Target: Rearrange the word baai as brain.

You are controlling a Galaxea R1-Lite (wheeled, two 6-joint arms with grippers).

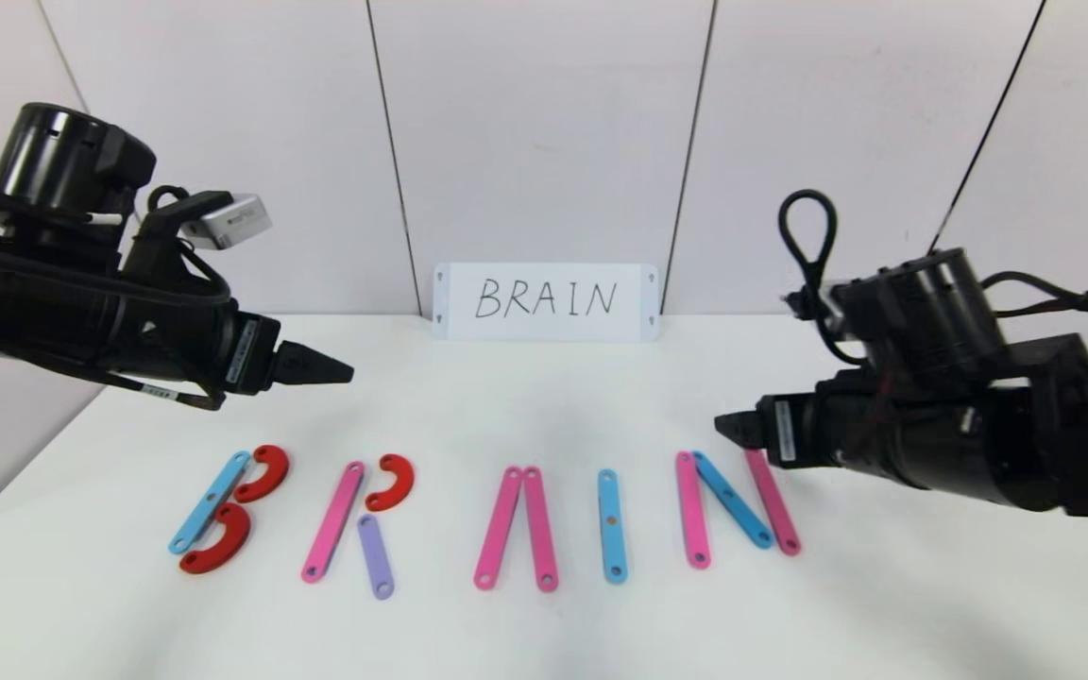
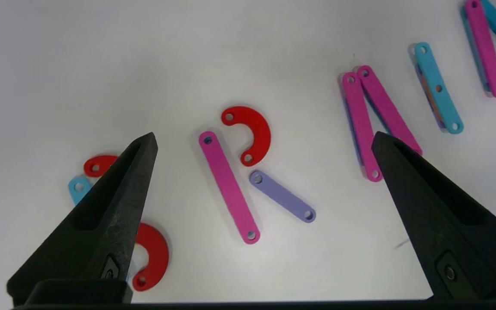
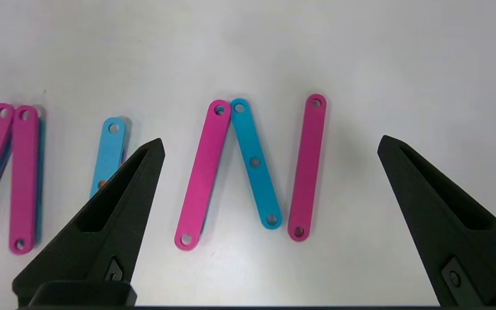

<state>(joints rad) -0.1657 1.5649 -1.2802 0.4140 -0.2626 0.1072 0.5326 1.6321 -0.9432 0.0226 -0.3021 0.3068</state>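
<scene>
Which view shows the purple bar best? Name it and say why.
Left wrist view: the purple bar lies close and unblocked between the left hand's open fingers, both holes visible. Head view shows it smaller, under the R's curve. Right wrist view misses it.

Twelve flat plastic pieces are counted on the table (image 1: 544, 633) in the head view. Five pink bars are seen: one (image 1: 332, 521) in the second letter, two (image 1: 499, 528) (image 1: 540, 529) leaning together in the third, and two (image 1: 692, 509) (image 1: 773, 501) in the last. Three blue bars are counted: one (image 1: 210, 501) in the first letter, one (image 1: 611, 525) standing alone, and one (image 1: 733, 500) set as a diagonal. One purple bar (image 1: 375, 556) is found. Three red curves (image 1: 263, 472) (image 1: 218, 540) (image 1: 392, 482) are counted. Further pieces may be stacked beneath some bars, since coloured edges are glimpsed under them in the wrist views. One white card (image 1: 547, 301) is seen. Two grippers are present, left (image 1: 341, 369) and right (image 1: 725, 425).
</scene>
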